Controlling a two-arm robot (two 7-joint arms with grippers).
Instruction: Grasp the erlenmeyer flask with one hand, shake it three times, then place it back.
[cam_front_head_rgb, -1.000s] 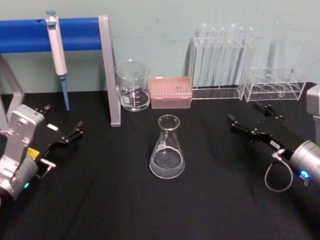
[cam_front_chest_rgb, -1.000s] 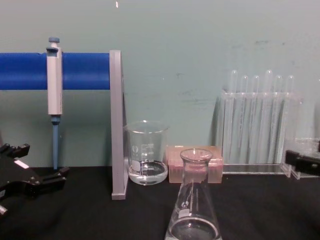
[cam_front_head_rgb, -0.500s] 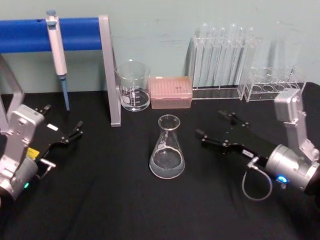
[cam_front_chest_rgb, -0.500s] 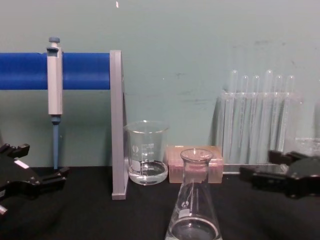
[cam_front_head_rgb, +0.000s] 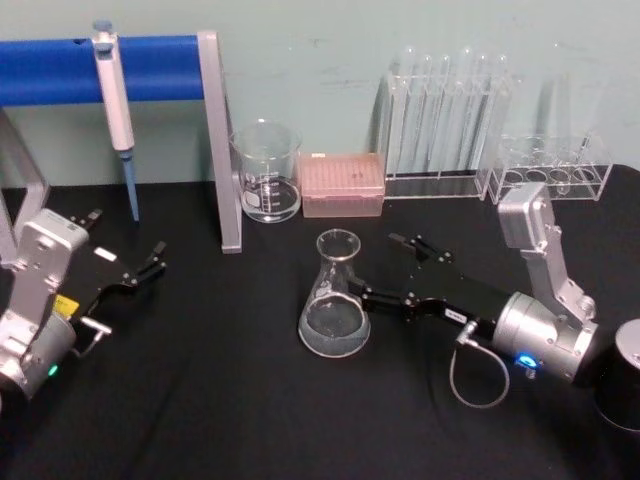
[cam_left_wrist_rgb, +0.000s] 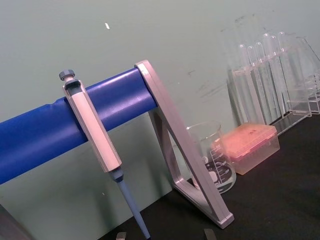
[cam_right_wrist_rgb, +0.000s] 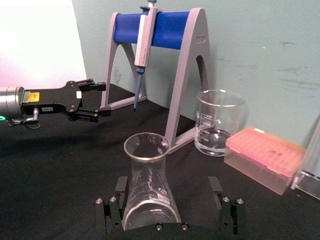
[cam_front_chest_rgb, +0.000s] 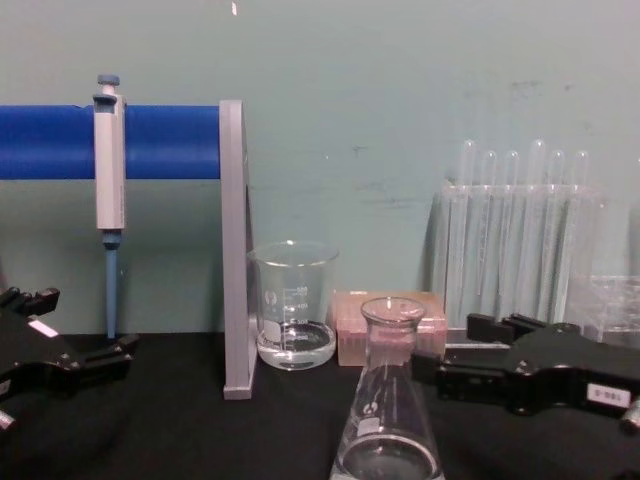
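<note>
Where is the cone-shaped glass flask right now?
In the head view the flask stands upright mid-table, just in front of the beaker and pink box, with the open right hand at its right side.

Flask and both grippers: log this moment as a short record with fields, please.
flask: upright on the black table, mid-table, a little clear liquid inside
right gripper: open, one finger on each side of the flask's body, not clamped
left gripper: open, parked at the table's left, holding nothing
behind flask: beaker, pink box, test tubes
far left: pipette hanging on the blue stand
task stage: grasp not yet made
</note>
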